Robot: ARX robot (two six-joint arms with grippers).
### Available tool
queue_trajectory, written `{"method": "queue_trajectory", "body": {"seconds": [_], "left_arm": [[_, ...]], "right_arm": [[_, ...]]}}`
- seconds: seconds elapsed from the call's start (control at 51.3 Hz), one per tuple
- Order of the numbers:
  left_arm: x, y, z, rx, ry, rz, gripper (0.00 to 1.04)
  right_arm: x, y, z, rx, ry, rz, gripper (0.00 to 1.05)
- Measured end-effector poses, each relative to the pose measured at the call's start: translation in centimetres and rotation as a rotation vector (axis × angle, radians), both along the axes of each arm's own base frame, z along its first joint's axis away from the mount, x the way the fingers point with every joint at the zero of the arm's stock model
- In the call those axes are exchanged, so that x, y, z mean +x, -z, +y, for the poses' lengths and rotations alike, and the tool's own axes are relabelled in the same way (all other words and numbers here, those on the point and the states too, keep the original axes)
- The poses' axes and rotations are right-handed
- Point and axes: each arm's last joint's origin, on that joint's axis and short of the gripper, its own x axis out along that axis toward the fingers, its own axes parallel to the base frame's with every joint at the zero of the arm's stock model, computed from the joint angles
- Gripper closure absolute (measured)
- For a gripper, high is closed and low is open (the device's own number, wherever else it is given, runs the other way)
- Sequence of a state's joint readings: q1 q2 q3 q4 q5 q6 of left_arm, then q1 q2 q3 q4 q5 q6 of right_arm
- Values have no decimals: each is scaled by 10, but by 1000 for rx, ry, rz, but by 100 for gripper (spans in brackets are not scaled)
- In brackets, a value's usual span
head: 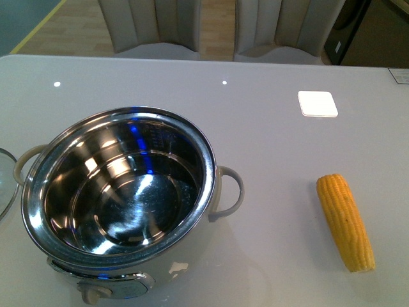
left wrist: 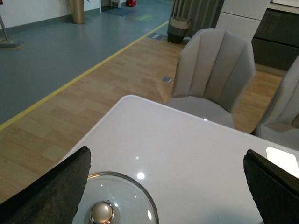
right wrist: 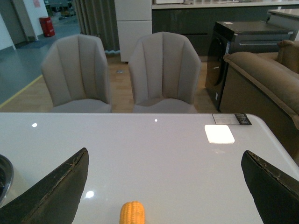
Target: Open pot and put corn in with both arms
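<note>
Left wrist view: the left hand (left wrist: 166, 186) is spread wide and holds nothing. The glass lid (left wrist: 127, 199) lies on the table (left wrist: 187, 140) well below it.
Right wrist view: the right hand (right wrist: 164, 186) is wide open and empty. The corn (right wrist: 132, 213) lies well below it, untouched.
Front view: the pot (head: 206, 167) stands uncovered, its bowl empty, with the lid to its left and the corn well apart on its right.
Done: the pot is open.
Left: grasp the corn and put it in the pot.
Hidden: no arms show in the front view, the frame edges cut off the lid, and each hand's exact height is unclear.
</note>
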State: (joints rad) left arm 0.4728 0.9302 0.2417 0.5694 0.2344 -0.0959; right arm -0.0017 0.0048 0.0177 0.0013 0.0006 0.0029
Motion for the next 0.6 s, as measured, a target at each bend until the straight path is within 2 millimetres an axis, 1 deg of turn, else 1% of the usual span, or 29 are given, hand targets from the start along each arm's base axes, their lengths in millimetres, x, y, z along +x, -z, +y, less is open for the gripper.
{"method": "queue_trajectory", "body": {"seconds": [0.097,0.195,0.273,0.312,0.351,0.429,0.487,0.604], "left_arm": [[-9,1,-7,-15,14,13,7],[-20,6,-20,-38,61,50,7],[-25,10,-26,-43,99,66,8],[-26,12,-28,-18,149,33,12],[-28,15,-32,35,193,-25,19],[-31,18,-39,84,227,-74,30],[-34,18,-44,106,234,-91,41],[-40,24,-55,124,231,-107,69]], "right_arm": [[0,0,0,0,0,0,9],[0,0,0,0,0,0,9],[0,0,0,0,0,0,9],[0,0,0,0,0,0,9],[0,0,0,0,0,0,9],[0,0,0,0,0,0,9],[0,0,0,0,0,0,9],[0,0,0,0,0,0,9]]}}
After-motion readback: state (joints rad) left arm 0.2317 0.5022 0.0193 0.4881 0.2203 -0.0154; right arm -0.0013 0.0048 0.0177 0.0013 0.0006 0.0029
